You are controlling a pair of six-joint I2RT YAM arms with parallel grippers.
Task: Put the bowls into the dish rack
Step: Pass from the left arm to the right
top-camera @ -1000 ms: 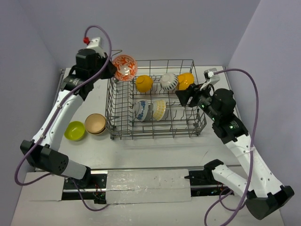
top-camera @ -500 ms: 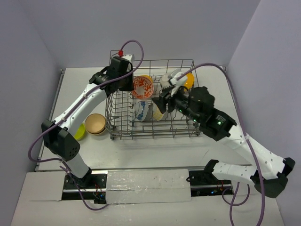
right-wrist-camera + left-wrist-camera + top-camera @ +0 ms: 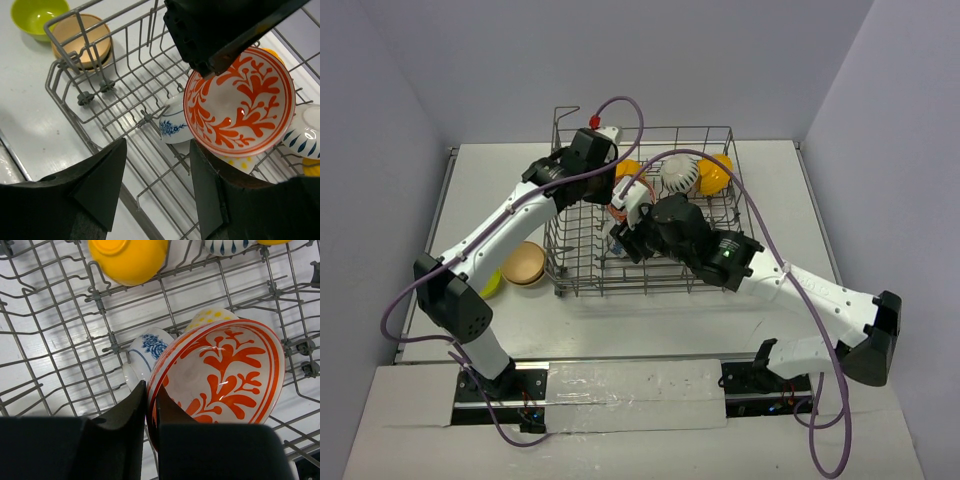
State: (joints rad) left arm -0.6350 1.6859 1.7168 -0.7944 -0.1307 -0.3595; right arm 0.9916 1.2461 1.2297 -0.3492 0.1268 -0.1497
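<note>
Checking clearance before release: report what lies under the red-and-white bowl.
Beneath the red-and-white bowl, the blue-patterned bowl and a yellow-dotted bowl peek out in the dish rack. Much of both is covered, so how they sit cannot be seen.

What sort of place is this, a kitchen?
Probably a robot test bench, not a kitchen: bare lilac walls box in a white table, two white robot arms are bolted to its edge, and a grey wire dish rack holds small bowls.

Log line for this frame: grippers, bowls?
left gripper: shut on red-and-white bowl rim, over dish rack | right gripper: open, empty | tan bowl, lime green bowl: on table outside rack
</note>
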